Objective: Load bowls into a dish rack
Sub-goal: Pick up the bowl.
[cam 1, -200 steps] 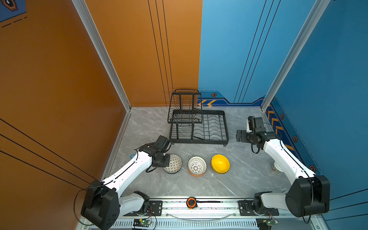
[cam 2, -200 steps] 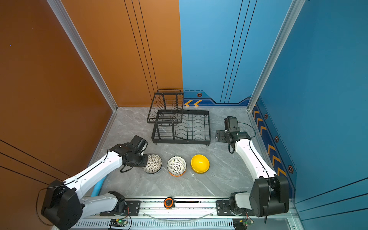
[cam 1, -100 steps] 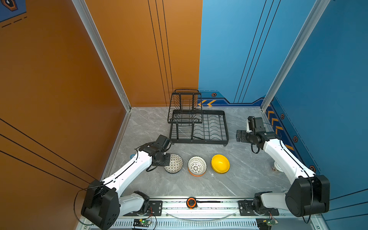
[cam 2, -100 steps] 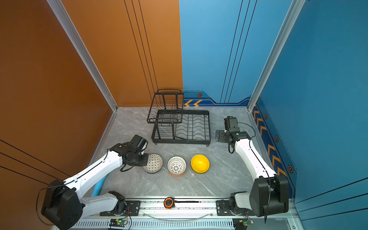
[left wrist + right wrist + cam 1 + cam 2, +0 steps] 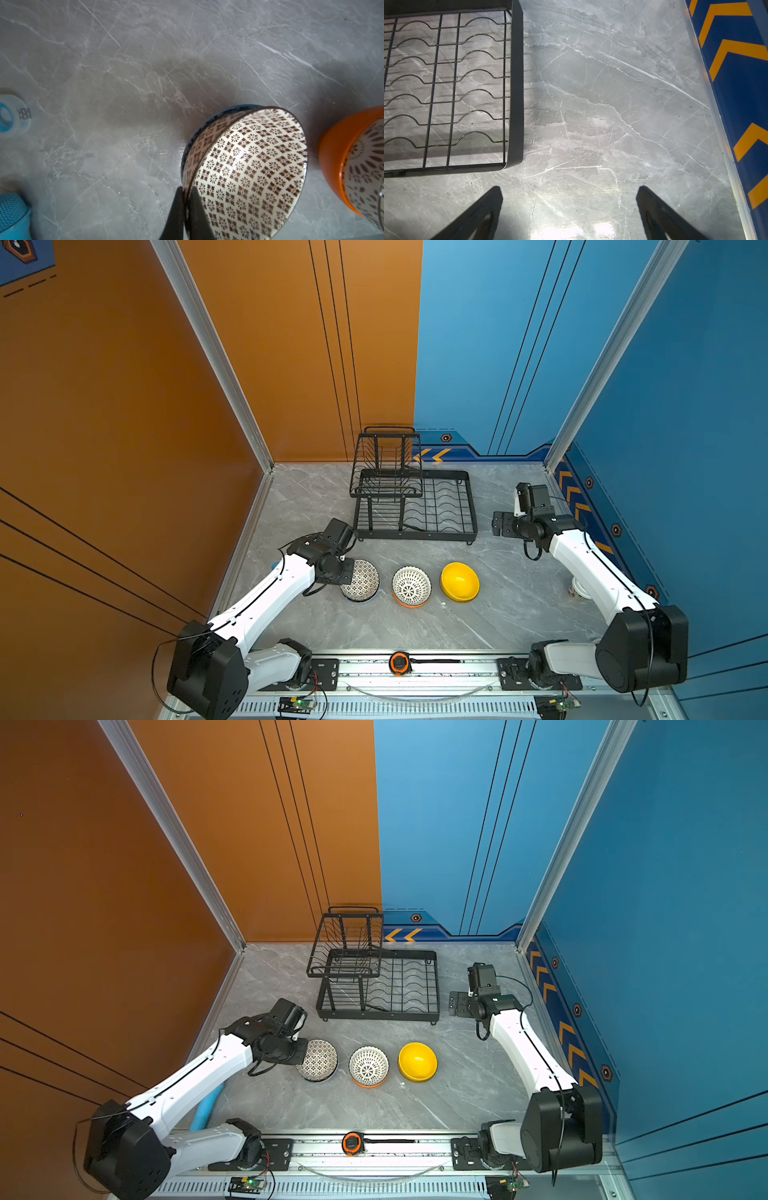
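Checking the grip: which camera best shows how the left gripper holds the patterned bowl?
Left wrist view: the left gripper pinches the patterned bowl by its rim, a finger each side. Both top views show the bowl, but the wrist hides the fingers. Right wrist view: neither.

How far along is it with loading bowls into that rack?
Nothing loaded: the dish rack is empty. In hand: the left gripper pinches the rim of the flower-patterned bowl. Left: that one, the white bowl in the orange bowl, the yellow bowl. The right gripper is open.
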